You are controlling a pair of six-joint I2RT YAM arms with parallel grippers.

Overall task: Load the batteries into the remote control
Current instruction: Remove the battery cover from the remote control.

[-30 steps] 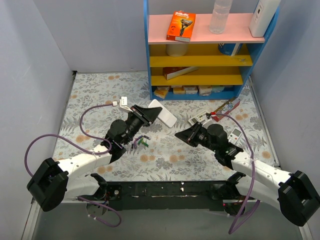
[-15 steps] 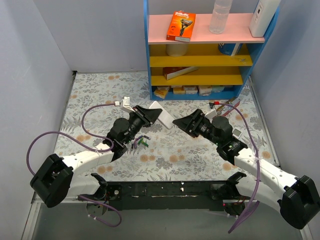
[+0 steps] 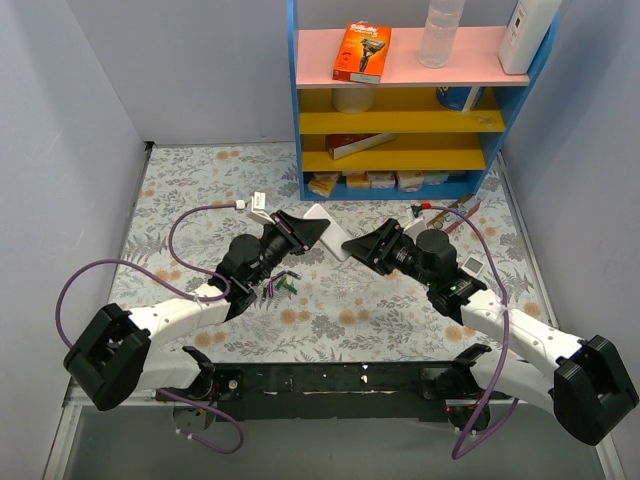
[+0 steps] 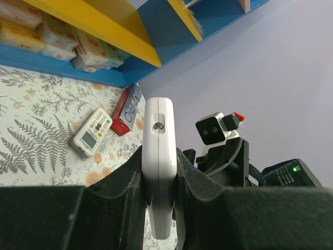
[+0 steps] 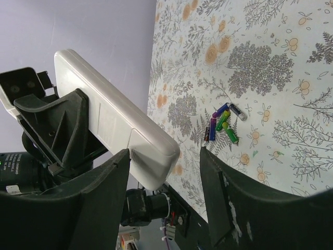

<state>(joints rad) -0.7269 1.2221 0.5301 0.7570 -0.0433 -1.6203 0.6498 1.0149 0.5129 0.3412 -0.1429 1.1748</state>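
Clamped in the left tool (image 3: 316, 229), the remote (image 3: 318, 211) runs 11-to-5 o'clock, its free end just 9 o'clock of the spread-fingered right tool (image 3: 362, 246).

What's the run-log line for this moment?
left gripper: shut on slim white rectangular remote | right gripper: open, at remote's free end | small purple-green cylindrical batteries: loose on floral table

The floral table (image 3: 200, 180) carries batteries (image 5: 222, 122), a small remote (image 4: 92, 132) and a shelf unit (image 3: 293, 120).
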